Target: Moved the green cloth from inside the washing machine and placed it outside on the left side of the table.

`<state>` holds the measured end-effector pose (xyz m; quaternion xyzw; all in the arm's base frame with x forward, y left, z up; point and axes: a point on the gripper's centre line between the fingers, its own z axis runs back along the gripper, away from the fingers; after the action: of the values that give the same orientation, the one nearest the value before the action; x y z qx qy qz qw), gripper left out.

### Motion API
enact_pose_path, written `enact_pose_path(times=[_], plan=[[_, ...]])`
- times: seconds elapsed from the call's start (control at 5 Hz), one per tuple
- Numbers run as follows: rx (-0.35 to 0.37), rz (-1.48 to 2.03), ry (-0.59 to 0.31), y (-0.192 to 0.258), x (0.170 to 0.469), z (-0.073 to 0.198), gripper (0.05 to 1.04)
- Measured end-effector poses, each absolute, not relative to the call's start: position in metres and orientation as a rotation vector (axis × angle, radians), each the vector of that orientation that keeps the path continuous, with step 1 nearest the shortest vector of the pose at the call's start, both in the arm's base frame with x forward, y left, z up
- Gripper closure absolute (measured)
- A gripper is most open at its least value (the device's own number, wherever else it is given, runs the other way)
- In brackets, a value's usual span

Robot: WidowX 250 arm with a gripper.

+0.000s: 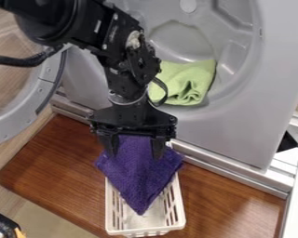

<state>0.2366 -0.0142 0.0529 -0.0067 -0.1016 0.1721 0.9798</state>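
Note:
The gripper [134,151] hangs over the back end of the white basket, its two fingers apart, with purple cloth [138,179] showing between and below them. That cloth lies over the basket, one corner pointing toward the basket's front. Behind the arm, the green cloth [187,82] lies folded inside the grey drum of the washing machine [239,125], near its lower rim. The arm covers part of the green cloth's left side.
The white basket [145,231] stands on the brown wooden table [58,162], in front of the machine. The machine's round door [43,93] stands open at the left. A white frame edge runs down the right side, and a dark object is at the bottom left corner.

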Motion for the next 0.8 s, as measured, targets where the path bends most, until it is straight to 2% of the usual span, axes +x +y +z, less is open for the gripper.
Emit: enact_pose_path(times=[0.2,0.4,0.8], plan=[[-0.017,0.348,-0.182,-0.014,0.235,0.048,0.083],[-0.078,0.445,-0.263,0.024,0.262,0.058,0.083],[-0.153,0.455,-0.31,0.032,0.301,0.051,0.083]])
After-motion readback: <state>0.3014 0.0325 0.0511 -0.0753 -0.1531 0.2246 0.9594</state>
